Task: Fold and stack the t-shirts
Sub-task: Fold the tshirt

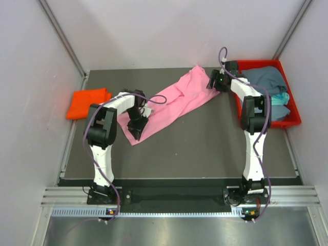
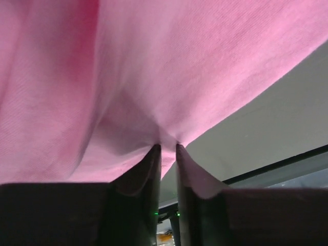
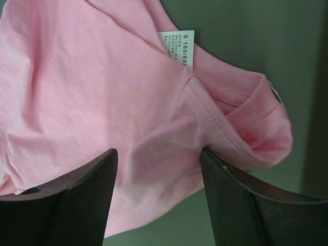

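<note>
Left fingers [image 2: 147, 205] apparently pinching shirt [image 2: 154, 66], dark table [image 1: 205, 148]

Table [image 1: 205, 154] near half passable; pink shirt [image 1: 179, 100] spans middle; red tray [image 1: 293, 120] blocks far right.

Dark table [image 1: 205, 148] bears pink shirt [image 1: 179, 97]; orange shirt [image 1: 88, 102]; red tray [image 1: 259, 62]

T-shirts, four: pink t-shirt [image 1: 174, 105], orange t-shirt [image 1: 88, 102], grey-blue t-shirt [image 1: 266, 78], teal t-shirt [image 1: 280, 98]; red tray [image 1: 259, 62], one.
</note>
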Action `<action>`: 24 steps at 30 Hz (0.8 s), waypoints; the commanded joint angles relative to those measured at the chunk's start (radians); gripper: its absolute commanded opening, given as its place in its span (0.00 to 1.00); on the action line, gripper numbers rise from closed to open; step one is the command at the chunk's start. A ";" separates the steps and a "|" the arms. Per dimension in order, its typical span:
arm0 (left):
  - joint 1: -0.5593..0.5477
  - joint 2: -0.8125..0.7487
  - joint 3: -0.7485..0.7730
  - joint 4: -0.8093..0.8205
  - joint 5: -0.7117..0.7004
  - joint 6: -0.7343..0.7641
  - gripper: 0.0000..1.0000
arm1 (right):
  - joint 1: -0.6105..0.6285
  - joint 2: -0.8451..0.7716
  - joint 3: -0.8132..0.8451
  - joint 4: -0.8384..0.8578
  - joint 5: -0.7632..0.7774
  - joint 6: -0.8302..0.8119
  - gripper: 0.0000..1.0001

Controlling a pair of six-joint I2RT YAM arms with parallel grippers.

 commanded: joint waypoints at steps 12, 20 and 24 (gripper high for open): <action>-0.061 -0.010 -0.050 -0.040 0.024 0.021 0.00 | 0.029 0.043 0.112 0.034 0.123 -0.015 0.62; -0.093 -0.079 -0.046 -0.040 -0.116 0.047 0.55 | 0.045 0.034 0.093 0.032 0.105 -0.009 0.62; -0.116 -0.134 -0.032 -0.081 -0.139 0.061 0.51 | 0.045 0.030 0.090 0.032 0.105 -0.012 0.62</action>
